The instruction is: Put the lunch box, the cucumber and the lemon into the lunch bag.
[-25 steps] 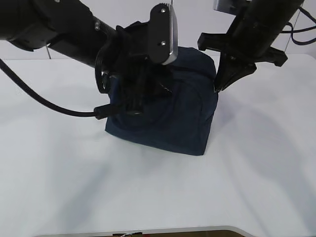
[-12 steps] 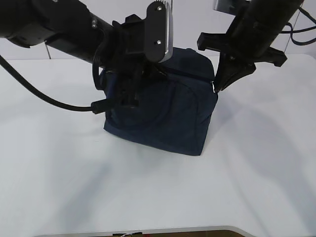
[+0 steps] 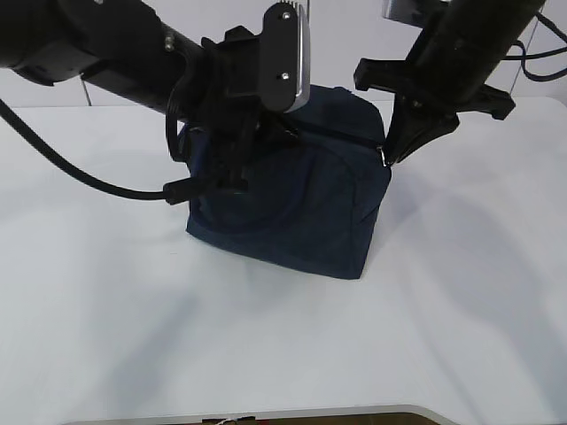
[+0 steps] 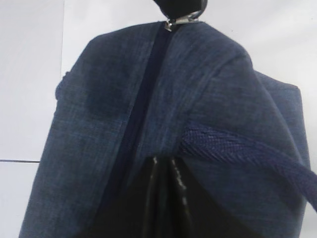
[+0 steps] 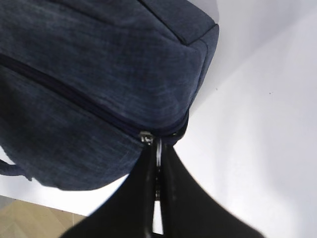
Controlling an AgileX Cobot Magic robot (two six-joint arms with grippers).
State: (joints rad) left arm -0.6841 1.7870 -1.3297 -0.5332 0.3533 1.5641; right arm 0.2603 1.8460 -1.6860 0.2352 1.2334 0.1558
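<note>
**Bag zipped, both pincers closed on it**

Lunch bag [image 3: 292, 208] is seen upright on the white bench [image 3: 266, 345], roughly mid-bench, slightly toward the back. Zipper line [image 4: 143, 99] is seen closed along the top in the left wrist view; no gap visible in the part shown.

Left pincer [image 4: 163, 191]: fingers pressed together, tips set on the bag fabric right at the near end of the zipper line, just beside the handle strap [image 4: 237, 148]. Fabric looks pinched btwn the tips, but exactly what is caught can't be told – tips are dark and close to the lens. In the exterior view the left arm [image 3: 133, 53] is laid across the bag's left top, w/ a black cable [image 3: 80, 177] drooping to the bench side.

Right pincer [image 5: 157, 173]: fingers closed on the silver zipper pull [image 5: 158, 148], slider [image 5: 145, 137] sitting at the bag's corner edge. In the exterior view the right pincer [image 3: 390, 155] is seen at the bag's upper right corner, arm coming down from top right.

From the left wrist cam, the right pincer's tip and the metal pull [image 4: 184, 19] are visible at the far end of the zipper.

Lunch box, cucumber, lemon: not visible in any view; whether they're inside the bag can't be told.

Wood-tone floor strip [image 5: 34, 218] is seen below the bench edge in the right wrist view.
</note>
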